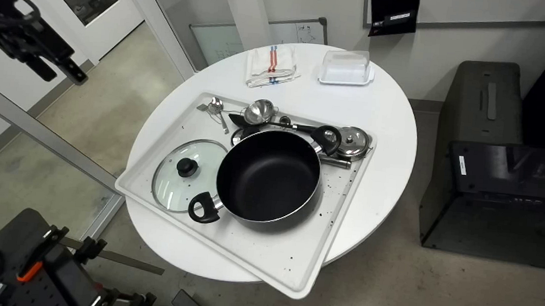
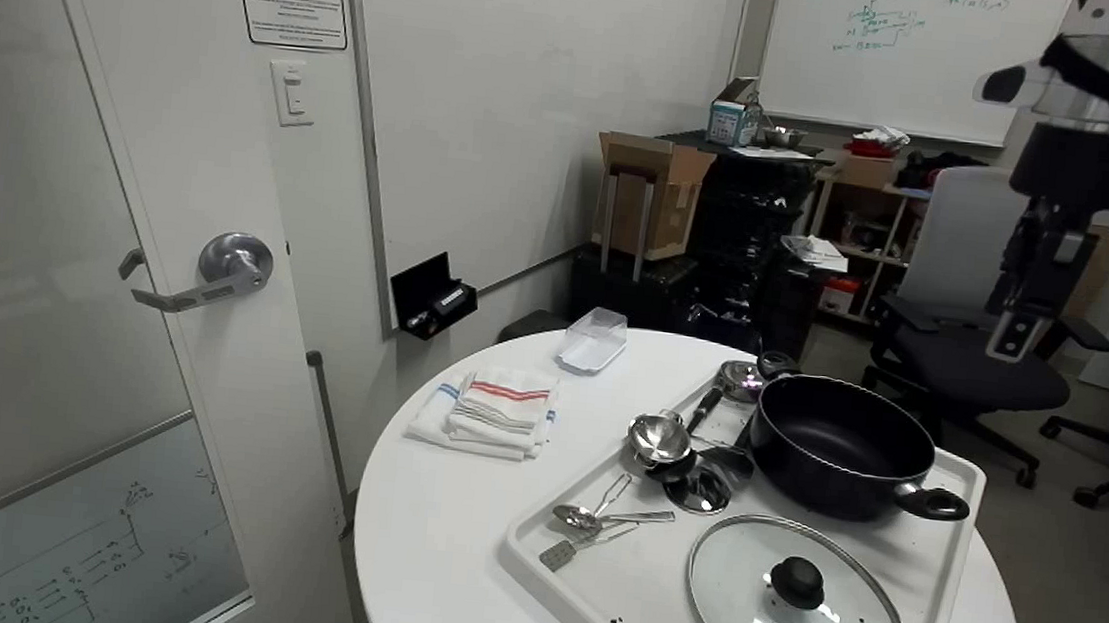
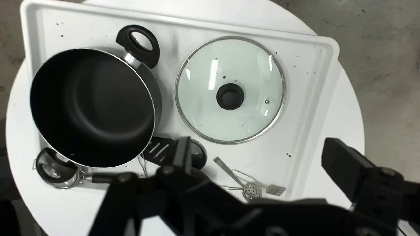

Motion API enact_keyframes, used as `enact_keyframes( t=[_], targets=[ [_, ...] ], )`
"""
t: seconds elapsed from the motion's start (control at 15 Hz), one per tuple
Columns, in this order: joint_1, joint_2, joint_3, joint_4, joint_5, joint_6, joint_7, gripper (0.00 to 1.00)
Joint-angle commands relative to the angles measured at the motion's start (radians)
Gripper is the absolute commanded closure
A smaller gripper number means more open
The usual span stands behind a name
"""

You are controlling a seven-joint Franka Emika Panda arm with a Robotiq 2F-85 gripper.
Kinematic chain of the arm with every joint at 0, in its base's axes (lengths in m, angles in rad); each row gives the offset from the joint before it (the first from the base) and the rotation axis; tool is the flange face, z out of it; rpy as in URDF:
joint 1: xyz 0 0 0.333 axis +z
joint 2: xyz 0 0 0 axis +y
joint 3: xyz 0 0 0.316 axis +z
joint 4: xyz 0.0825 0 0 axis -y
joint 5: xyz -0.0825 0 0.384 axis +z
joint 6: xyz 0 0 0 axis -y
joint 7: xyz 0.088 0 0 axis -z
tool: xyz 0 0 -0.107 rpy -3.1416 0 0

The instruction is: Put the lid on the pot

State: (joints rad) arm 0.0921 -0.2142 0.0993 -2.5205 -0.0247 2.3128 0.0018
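The clear glass lid (image 1: 170, 191) with a metal rim and black knob lies flat on the white tray (image 1: 225, 245), knob up. It also shows in the other views (image 2: 741, 589) (image 3: 203, 111). The black pot (image 1: 270, 177) stands open beside the lid on the tray, also seen in an exterior view (image 2: 839, 447) and in the wrist view (image 3: 98, 101). One pot handle reaches over the lid's edge in an exterior view. My gripper (image 3: 257, 142) is open and empty, its fingers wide apart. It hangs high above and apart from the lid and pot, also in both exterior views (image 1: 64, 74) (image 2: 1012, 337).
Metal utensils (image 1: 217, 108), a small strainer (image 1: 259, 112) and a small lidded metal pot (image 1: 353, 143) crowd the tray's back side. Folded towels (image 1: 273, 64) and a clear-covered dish (image 1: 345, 68) stand on the round white table (image 1: 392, 134). A glass partition and door are nearby.
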Motion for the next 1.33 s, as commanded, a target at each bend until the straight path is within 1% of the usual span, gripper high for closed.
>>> enact_keyframes(
  t=[0.0,0.2,0.47,0.87,1.0,1.27],
  targets=[
    [0.007,0.135,-0.005,0.054,0.023,0.089,-0.026,0.00],
    [0.004,0.229,0.002,0.059,-0.003,0.225,-0.011,0.00],
    [0.006,0.350,0.001,0.082,-0.026,0.327,0.004,0.00],
    [0.021,0.501,-0.031,0.123,-0.110,0.424,0.036,0.00],
    [0.030,0.549,-0.051,0.140,-0.144,0.446,0.049,0.00],
    [0.041,0.630,-0.082,0.172,-0.169,0.473,0.044,0.00]
  ],
)
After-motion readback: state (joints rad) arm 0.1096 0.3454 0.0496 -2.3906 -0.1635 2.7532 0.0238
